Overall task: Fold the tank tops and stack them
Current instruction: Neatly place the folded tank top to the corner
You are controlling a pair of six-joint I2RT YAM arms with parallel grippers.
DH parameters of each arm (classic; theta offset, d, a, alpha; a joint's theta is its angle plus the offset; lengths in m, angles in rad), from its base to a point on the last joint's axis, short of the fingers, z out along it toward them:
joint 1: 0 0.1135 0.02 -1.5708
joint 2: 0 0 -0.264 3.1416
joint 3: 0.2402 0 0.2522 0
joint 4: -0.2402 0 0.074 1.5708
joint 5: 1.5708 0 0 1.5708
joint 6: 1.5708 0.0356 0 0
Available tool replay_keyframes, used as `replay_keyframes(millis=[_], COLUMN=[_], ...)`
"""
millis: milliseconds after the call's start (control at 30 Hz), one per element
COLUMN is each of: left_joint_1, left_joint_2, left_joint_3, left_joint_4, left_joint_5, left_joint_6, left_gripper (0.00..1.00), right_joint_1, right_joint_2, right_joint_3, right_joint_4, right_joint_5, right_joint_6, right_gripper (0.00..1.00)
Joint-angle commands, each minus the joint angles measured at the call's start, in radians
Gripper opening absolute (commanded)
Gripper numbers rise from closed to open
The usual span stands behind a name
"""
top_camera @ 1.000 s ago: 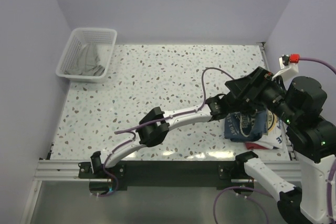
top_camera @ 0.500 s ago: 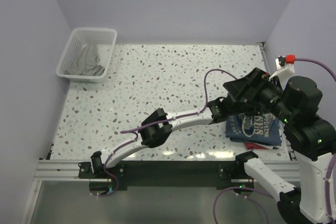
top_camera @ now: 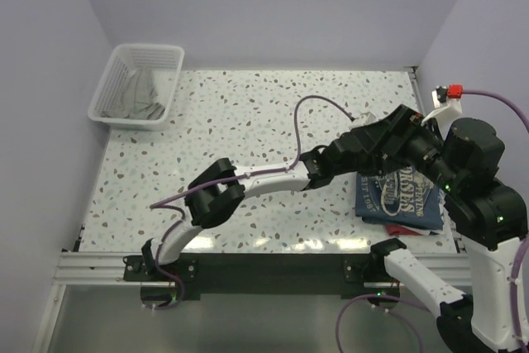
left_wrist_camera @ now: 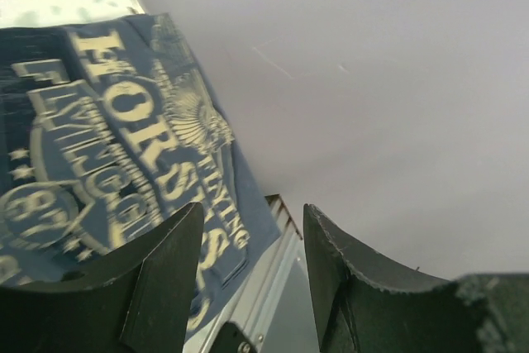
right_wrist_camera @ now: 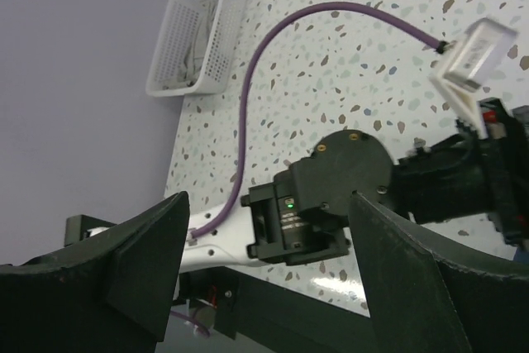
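Observation:
The slate-blue tank top (top_camera: 403, 197) with white lettering lies folded flat at the table's right edge, and it also fills the left of the left wrist view (left_wrist_camera: 99, 130). A small red scrap (top_camera: 402, 230) pokes out under its near edge. The white tank top is hidden. My left gripper (left_wrist_camera: 252, 229) hangs open and empty above the blue top's edge, clear of the cloth. My right gripper (right_wrist_camera: 269, 229) is raised and open with nothing between its fingers. It hovers over the left arm's wrist joint (right_wrist_camera: 347, 173).
A white mesh basket (top_camera: 136, 84) holding grey cloth (top_camera: 142, 93) stands at the far left corner and also shows in the right wrist view (right_wrist_camera: 198, 31). The left arm's purple cable (top_camera: 318, 113) loops over the speckled table (top_camera: 248, 121). Both arms crowd together beside the right wall.
My left gripper opened and let go of the blue top, which now lies flat over the white one. The left arm then drew back to the left. The right gripper stayed open.

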Motion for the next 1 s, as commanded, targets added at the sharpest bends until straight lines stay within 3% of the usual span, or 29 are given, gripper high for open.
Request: replay_keyframes(millis=[0,100,400,567,800,967], left_joint_1=[0.049,0.104,0.219,0.256,0.336,0.337], left_joint_2=[-0.190,-0.364,-0.785,-0.946,-1.196,-1.261], left_joint_3=[-0.198,-0.437,-0.769,-0.851,-0.949,-0.958], left_joint_4=[0.138,0.150,-0.100,-0.317,-0.453,-0.543], left_joint_5=[-0.044,-0.076,-0.276,-0.384,-0.475,-0.496], left_joint_6=[0.073,0.106,0.269,0.338,0.432,0.479], left_gripper=[0.56,0.56,0.56,0.59,0.60,0.62], right_joint_1=[-0.001,-0.001,-0.001,0.001,-0.001,0.001], right_joint_2=[0.012,0.029,0.078,0.103,0.143,0.080], right_joint_3=[-0.005,-0.021,-0.145,-0.223,-0.327,-0.490], right_joint_4=[0.054,0.092,0.221,0.272,0.341,0.439], right_joint_5=[-0.003,-0.007,-0.006,0.035,0.058,0.094], right_joint_6=[-0.008,-0.012,-0.043,-0.081,-0.136,-0.175], right_gripper=[0.81,0.81,0.82,0.84,0.84,0.87])
